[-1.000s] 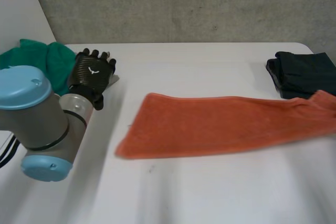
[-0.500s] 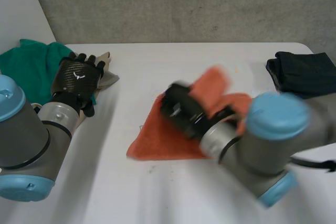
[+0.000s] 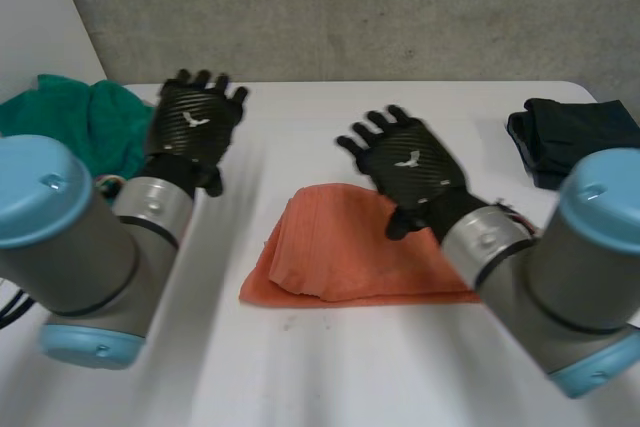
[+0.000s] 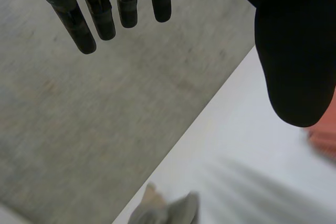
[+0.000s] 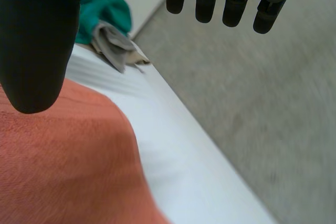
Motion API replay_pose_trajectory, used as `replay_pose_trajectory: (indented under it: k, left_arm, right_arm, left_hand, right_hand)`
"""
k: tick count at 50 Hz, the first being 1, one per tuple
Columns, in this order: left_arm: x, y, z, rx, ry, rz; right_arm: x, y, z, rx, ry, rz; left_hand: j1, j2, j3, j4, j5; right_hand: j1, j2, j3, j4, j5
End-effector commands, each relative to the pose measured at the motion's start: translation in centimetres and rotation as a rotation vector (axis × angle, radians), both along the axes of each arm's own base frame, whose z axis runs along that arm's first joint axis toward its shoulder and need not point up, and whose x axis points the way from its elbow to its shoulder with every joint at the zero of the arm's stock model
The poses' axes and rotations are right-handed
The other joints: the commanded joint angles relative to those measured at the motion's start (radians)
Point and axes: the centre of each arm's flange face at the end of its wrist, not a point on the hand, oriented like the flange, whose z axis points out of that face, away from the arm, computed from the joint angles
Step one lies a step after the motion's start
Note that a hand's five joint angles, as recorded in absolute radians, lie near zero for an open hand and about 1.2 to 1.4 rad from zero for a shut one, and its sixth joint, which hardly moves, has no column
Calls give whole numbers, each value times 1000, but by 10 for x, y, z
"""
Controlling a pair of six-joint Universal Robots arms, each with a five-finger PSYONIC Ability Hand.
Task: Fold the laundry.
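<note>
Orange towel (image 3: 330,257), folded double, flat at centre frame; green cloth (image 3: 70,112) bunched far left; dark garment (image 3: 572,135) folded far right.

The towel (image 3: 350,252) is orange cloth, matt, with a fine ribbed pile that shows up close in the right wrist view. The table (image 3: 330,377) is white and smooth with a faint sheen. The backs of the left hand (image 3: 195,127) and right hand (image 3: 412,169) carry a black carbon-like weave with a slight gloss. The left arm (image 3: 95,247) and right arm (image 3: 560,267) have satin grey joints and smooth light-blue caps. The 2 other cloths, the green cloth (image 3: 70,117) and the dark cloth (image 3: 580,137), look soft and matt. The wall (image 3: 350,7) is rough, matt concrete.
</note>
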Motion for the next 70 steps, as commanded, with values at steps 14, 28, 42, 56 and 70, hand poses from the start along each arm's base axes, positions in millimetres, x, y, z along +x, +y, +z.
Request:
replay_pose_trajectory:
  k: [14,28,42,56,70]
  left_arm:
    - [-94,10,-101,161,-43,-193]
    - [-57,5,-116,154,-238,87]
    - [-38,22,-105,172,-251,87]
    - [-8,33,-24,71,-79,133]
    - [34,25,-21,99,-54,223]
  right_arm:
    - [-86,-27,-58,274,187,-271]
    - [-84,-29,-86,266,208,-282]
    - [-88,-38,-95,205,270,-331]
    - [-22,-28,-32,-253,456,-142]
    - [106,65,-68,-375,391,425]
  left_hand:
    - [37,21,13,25,6]
    - [72,56,49,60,42]
    - [52,35,28,40,21]
    - [11,-6,-13,-1,-20]
    - [11,-6,-13,-1,-20]
  right_hand:
    - [27,40,42,35,24]
    - [253,266,268,262,250]
    - [1142,1155,1157,1150,1139]
    - [1174,1187,1189,1183,1171]
    - [1174,1187,1189,1183,1171]
